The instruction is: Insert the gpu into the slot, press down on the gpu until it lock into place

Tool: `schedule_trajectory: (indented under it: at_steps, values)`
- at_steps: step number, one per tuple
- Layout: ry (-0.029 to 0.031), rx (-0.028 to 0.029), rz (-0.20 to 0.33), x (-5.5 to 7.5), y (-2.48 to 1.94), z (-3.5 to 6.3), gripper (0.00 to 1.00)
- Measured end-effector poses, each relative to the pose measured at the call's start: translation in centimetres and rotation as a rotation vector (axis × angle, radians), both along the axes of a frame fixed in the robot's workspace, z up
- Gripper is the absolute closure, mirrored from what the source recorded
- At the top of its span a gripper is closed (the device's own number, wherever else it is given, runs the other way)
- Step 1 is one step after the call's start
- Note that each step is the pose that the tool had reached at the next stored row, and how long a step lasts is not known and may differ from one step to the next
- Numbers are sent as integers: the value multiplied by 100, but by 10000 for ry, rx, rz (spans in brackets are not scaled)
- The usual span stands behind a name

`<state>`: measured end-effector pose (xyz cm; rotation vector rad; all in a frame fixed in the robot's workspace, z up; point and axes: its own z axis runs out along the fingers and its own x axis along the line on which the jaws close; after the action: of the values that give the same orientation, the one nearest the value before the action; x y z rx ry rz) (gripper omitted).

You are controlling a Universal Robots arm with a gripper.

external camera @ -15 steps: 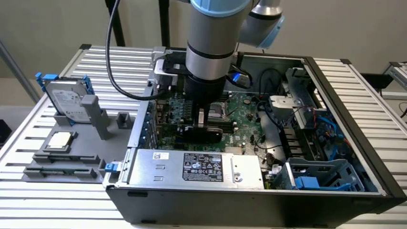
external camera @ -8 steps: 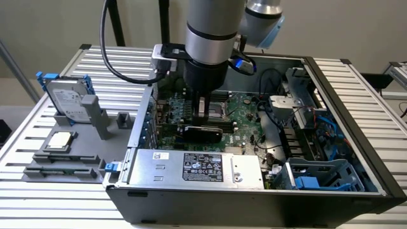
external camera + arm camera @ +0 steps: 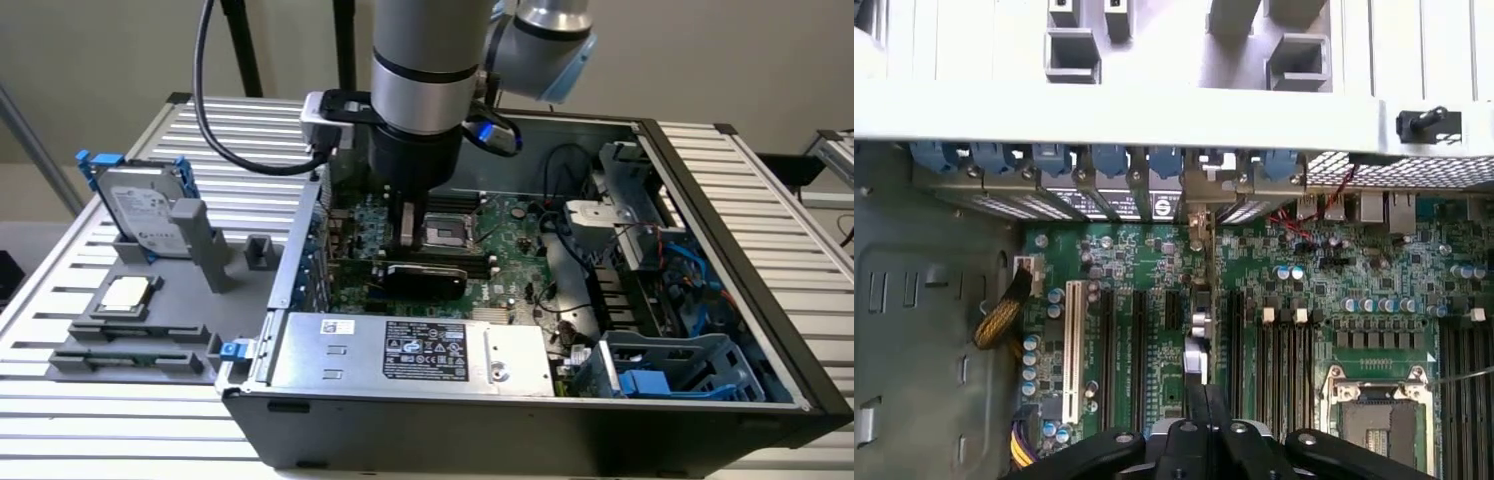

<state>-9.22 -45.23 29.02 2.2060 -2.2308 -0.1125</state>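
Inside the open case I have the jaws (image 3: 412,243) clamped on the gpu (image 3: 420,277), upright over the motherboard (image 3: 514,245) — if it sits misaligned, pressing could jam it.

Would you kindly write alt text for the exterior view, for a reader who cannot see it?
A robot arm reaches down into an open computer case, its shut gripper on the upper edge of the gpu standing on the green motherboard. At the exterior view's left, a grey hard drive stands in a holder.
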Motion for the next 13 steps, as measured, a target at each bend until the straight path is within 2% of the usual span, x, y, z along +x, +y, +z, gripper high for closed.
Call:
schedule_trajectory:
  at_steps: [4, 9, 13]
  values:
    - [-57, 1, 21, -76, 22, -72, 89]
    - [-90, -2, 43, -104, 87, -142, 89]
    - [-98, -51, 58, -104, 105, -181, 89]
